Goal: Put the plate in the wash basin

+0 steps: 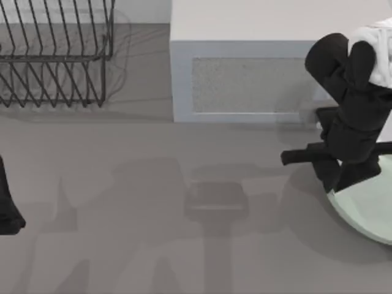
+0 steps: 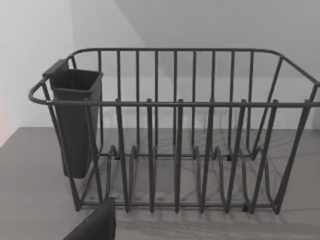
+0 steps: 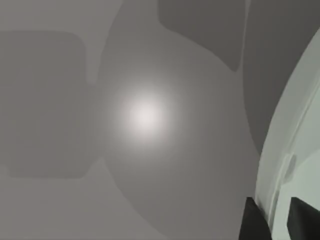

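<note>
The grey matte surface point(image 1: 153, 245) is seen from above. A grey-white box-shaped microwave point(image 1: 245, 79) is set at the back centre, and a black wire dish rack point(image 1: 55, 55) at the back left, with a dark utensil cup point(image 2: 75, 125) hung on one end. The large round pale mint-green glossy plate point(image 1: 367, 208) is held up off the surface at the right edge, in front of the microwave. The right hand point(image 1: 346, 177) is placed over the plate's near-left rim; in the right wrist view its dark fingertips point(image 3: 255, 222) are seen astride the raised rim closed on it, gripping the plate. The left hand point(image 1: 9, 211) is parked at the left edge; how far open cannot be told.
</note>
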